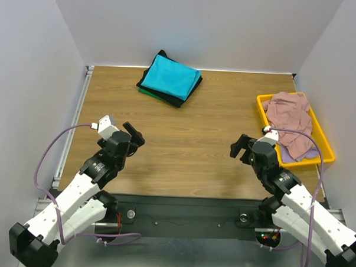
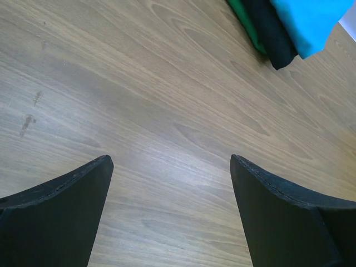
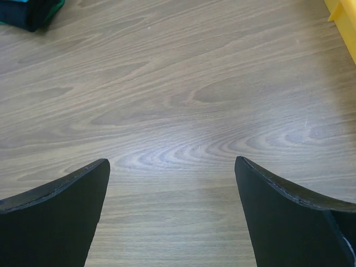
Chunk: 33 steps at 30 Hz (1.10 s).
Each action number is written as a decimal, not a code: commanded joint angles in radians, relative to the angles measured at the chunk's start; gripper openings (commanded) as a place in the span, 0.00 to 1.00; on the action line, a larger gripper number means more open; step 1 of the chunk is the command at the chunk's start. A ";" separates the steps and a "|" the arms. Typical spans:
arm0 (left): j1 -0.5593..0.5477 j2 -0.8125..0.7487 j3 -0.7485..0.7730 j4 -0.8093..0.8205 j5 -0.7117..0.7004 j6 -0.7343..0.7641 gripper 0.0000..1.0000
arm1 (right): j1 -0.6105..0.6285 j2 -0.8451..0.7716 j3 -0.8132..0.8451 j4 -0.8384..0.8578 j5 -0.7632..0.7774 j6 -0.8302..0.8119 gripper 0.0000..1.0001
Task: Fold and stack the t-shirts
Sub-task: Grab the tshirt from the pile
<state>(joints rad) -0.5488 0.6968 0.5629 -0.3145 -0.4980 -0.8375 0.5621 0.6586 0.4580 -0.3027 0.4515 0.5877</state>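
A folded stack lies at the back middle of the table: a turquoise t-shirt [image 1: 170, 76] on top, a black one [image 1: 178, 100] under it, a green edge [image 1: 145, 91] at the bottom. The stack's corner shows in the left wrist view [image 2: 303, 22]. A crumpled dusty-pink t-shirt [image 1: 290, 113] lies in the yellow tray [image 1: 326, 140] at the right, over a lavender one [image 1: 296, 154]. My left gripper [image 1: 135, 134] is open and empty over bare wood. My right gripper [image 1: 240, 148] is open and empty, left of the tray.
The wooden table [image 1: 189, 146] is walled by white panels on three sides. A metal rail [image 1: 72, 123] runs along its left edge. The tray's yellow corner shows in the right wrist view [image 3: 345, 22].
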 commanded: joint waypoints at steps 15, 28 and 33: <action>-0.005 -0.037 -0.015 0.023 -0.042 -0.017 0.99 | -0.005 0.021 0.114 0.053 0.056 0.038 1.00; -0.005 0.006 -0.021 0.054 -0.028 0.002 0.98 | -0.215 0.519 0.536 -0.125 0.188 0.063 1.00; -0.005 0.010 -0.028 0.068 -0.014 0.009 0.98 | -0.486 0.734 0.706 -0.124 0.053 -0.017 1.00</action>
<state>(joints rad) -0.5488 0.7059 0.5480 -0.2840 -0.4976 -0.8417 0.2489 1.2922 1.0416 -0.4133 0.5678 0.6369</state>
